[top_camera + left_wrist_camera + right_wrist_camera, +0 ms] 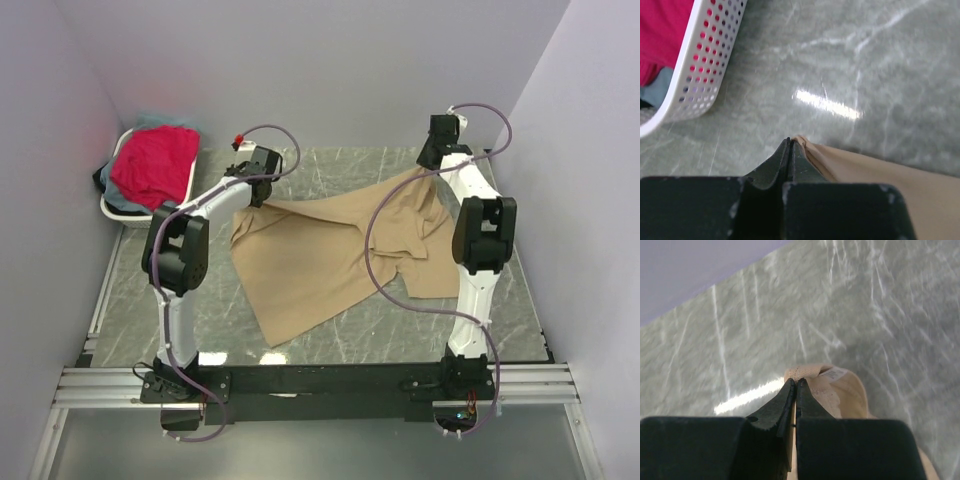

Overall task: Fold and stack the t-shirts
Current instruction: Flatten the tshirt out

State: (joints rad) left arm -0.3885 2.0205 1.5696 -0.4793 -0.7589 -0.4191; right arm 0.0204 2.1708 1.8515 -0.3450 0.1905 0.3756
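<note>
Grey table (220, 310) holds tan shirt (310, 260) mid-table, rumpled on the right. Red shirt (155, 160) lies in basket (110, 205), far left. Left gripper (790, 145) and right gripper (796, 385) each pinch its far edge. Judgement: pull evenly, cloth taut, lay flat before folding.

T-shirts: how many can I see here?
3 at least. A tan t-shirt lies on the table, held by the left pincer and right pincer. A red-pink t-shirt tops the white basket, a blue-grey t-shirt beneath it. More may be hidden underneath.
</note>
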